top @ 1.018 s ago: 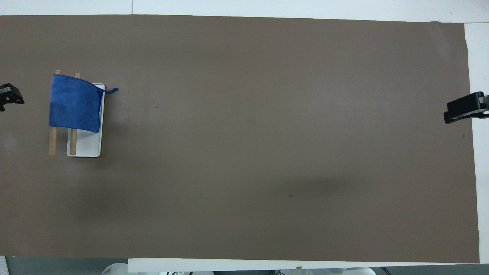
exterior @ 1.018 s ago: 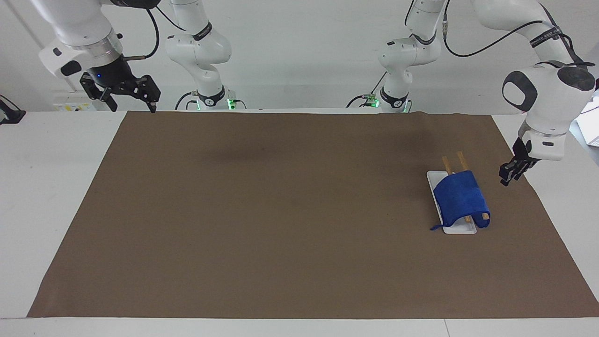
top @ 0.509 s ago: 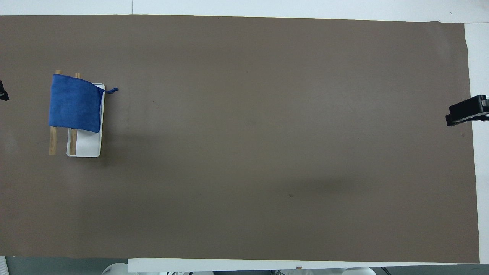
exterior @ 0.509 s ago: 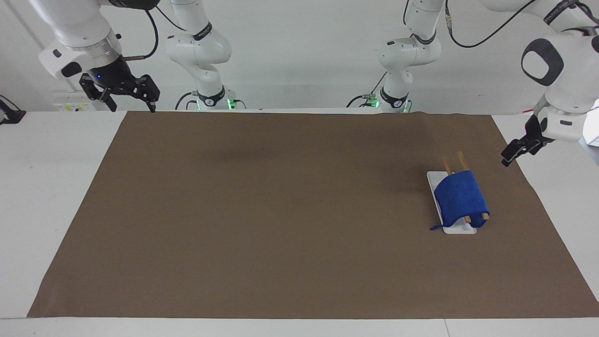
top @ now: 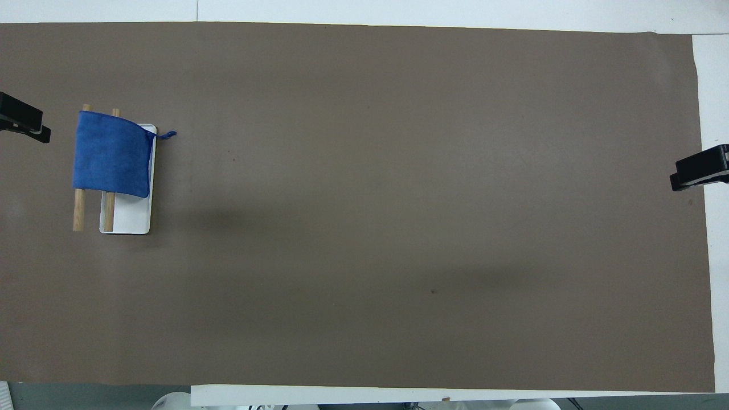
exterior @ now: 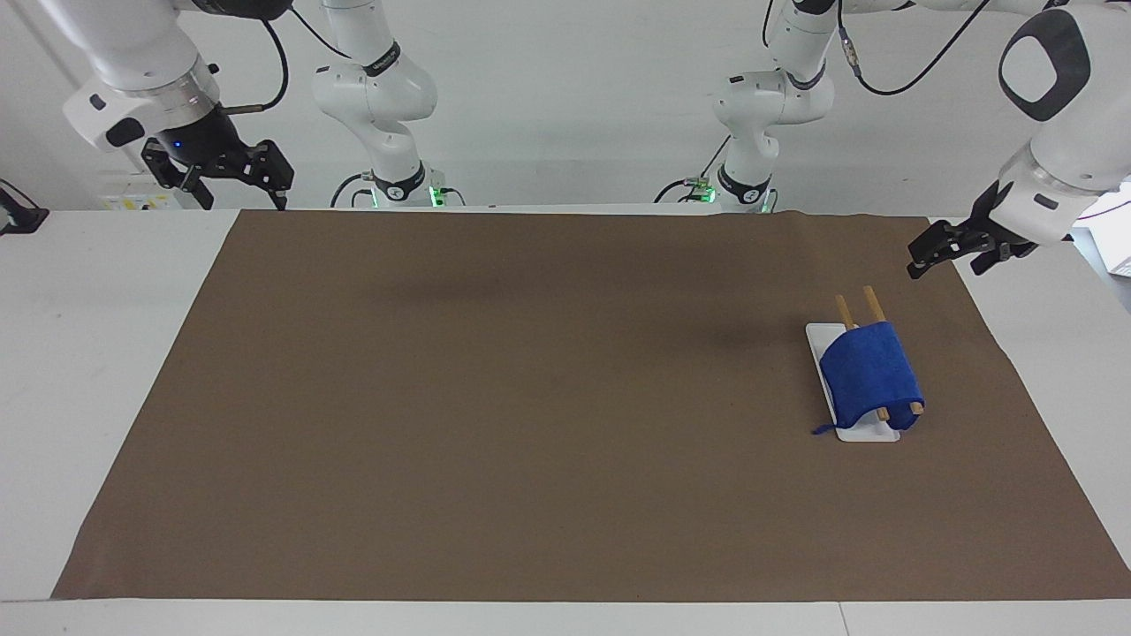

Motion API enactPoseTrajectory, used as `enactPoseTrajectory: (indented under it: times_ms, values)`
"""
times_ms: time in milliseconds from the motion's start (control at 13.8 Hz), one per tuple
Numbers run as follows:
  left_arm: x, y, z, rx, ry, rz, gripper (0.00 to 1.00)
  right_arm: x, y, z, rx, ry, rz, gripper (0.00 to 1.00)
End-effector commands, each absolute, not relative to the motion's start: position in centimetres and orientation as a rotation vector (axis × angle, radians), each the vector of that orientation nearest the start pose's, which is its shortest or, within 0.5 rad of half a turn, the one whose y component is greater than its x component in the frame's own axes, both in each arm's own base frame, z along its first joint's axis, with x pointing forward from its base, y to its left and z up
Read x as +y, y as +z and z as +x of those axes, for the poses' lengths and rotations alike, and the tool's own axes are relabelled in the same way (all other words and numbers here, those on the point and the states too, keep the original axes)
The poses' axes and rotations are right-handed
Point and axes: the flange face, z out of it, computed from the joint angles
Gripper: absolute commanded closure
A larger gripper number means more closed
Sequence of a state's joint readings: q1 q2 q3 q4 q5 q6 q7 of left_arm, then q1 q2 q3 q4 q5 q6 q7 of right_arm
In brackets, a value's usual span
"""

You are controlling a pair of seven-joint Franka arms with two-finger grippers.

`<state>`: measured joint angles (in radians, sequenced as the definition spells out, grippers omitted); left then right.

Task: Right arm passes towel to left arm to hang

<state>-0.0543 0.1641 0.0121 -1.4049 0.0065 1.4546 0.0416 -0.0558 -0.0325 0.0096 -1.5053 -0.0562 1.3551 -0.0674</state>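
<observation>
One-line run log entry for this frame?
towel: draped over rack rails, untouched | left gripper: raised, clear of towel | right gripper: open, waiting at right arm's end of mat

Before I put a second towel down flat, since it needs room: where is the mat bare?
The brown mat is bare from the white rack to the right arm's end. Only the blue towel on the rack's wooden bars crowds the left arm's end.

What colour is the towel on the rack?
Royal blue, plain; the towel drapes over the rack's two wooden bars. Overhead view shows it best.
</observation>
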Motion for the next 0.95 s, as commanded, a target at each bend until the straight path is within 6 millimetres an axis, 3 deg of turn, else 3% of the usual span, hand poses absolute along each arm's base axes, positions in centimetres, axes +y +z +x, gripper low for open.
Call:
enactPoseTrajectory:
  times_ms: [0,145,218,509,873]
  values:
    - [-2.8,60.5,59.3,0.181,0.187,-3.118,0.00,-2.9,65.5,51.1,-0.052,0.201,-3.182,0.00]
    - [-3.1,60.6,59.3,0.190,0.165,-3.105,0.00,-3.1,65.5,51.1,-0.045,0.201,-3.182,0.00]
    - [-4.2,60.4,59.3,0.223,0.155,-3.099,0.00,-3.2,65.5,51.1,-0.042,0.201,-3.182,0.00]
    - [-4.2,59.9,58.5,0.229,0.180,-3.085,0.00,-2.9,65.5,51.1,-0.050,0.201,-3.182,0.00]
    - [-3.4,60.4,55.6,0.204,0.183,-3.090,0.00,-2.9,65.5,51.1,-0.050,0.201,-3.182,0.00]
